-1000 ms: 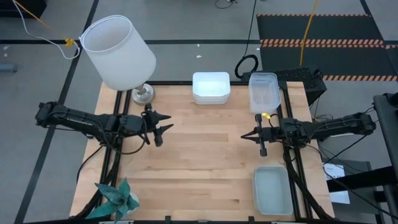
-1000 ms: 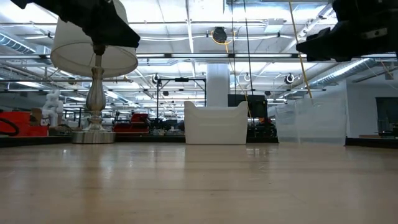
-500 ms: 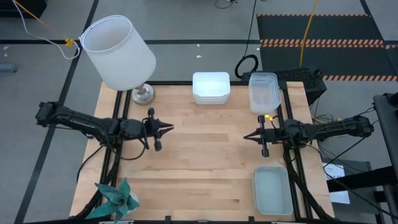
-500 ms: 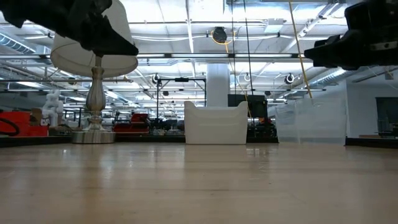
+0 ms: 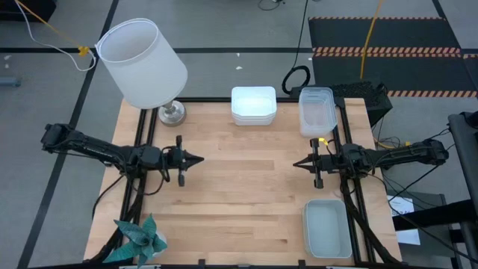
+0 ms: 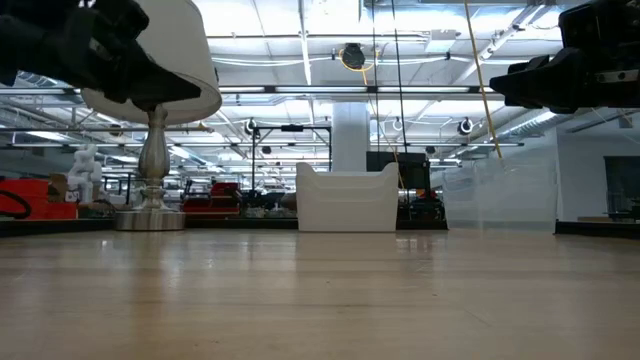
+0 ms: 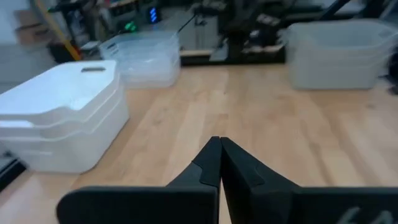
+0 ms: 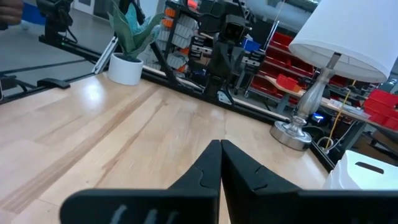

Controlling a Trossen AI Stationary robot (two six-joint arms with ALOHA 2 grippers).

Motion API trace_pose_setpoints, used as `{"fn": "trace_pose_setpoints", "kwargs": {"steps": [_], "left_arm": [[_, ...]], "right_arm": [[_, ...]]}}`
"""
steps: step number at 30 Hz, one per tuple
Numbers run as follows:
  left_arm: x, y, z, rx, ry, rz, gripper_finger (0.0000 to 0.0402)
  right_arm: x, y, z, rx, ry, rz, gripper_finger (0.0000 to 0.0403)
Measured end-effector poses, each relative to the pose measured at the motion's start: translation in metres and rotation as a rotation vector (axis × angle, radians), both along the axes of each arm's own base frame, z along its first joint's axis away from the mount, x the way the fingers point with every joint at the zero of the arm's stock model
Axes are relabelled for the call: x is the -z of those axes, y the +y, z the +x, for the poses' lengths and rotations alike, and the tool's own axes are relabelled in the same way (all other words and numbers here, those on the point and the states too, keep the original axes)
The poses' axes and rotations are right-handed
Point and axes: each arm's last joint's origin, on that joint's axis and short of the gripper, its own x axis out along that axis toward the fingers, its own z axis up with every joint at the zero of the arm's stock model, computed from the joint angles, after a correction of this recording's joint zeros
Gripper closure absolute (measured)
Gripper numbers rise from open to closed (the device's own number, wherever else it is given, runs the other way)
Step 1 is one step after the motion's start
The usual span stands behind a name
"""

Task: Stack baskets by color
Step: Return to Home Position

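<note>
Three stacks of baskets rest on their bases on the wooden table. The white baskets [image 5: 253, 104] stand at the far edge, the clear baskets [image 5: 317, 110] beside them at the far right, and the grey-green baskets [image 5: 327, 228] at the near right. My left gripper [image 5: 200, 159] hovers shut over the left half of the table, pointing right, with nothing between its fingers. My right gripper [image 5: 293, 164] hovers shut over the right half, pointing left, also holding nothing. The left wrist view shows the white stack [image 7: 62, 118], the clear stack [image 7: 143, 56] and the grey-green stack [image 7: 339, 53].
A lamp with a big white shade [image 5: 142, 63] stands on its metal foot [image 5: 172, 113] at the far left corner. A teal plant [image 5: 142, 237] sits at the near left corner. Bare wood [image 5: 246, 187] lies between the two grippers.
My left gripper has shut its fingers on nothing. It has sunk lower and drawn back a little toward the table's left and near edges. My right gripper has sunk slightly. The basket stacks have stayed where they were.
</note>
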Motion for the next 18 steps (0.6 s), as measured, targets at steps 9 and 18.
{"fn": "trace_pose_setpoints", "kwargs": {"steps": [9, 18], "left_arm": [[0.016, 0.001, -0.026, 0.113, -0.131, 0.003, 0.0395], [0.017, 0.002, -0.041, 0.178, -0.237, 0.052, 0.0395]], "right_arm": [[0.0, 0.0, 0.0, 0.0, 0.004, -0.003, 0.0403], [0.0, 0.0, 0.0, 0.0, 0.0, -0.008, 0.0403]]}}
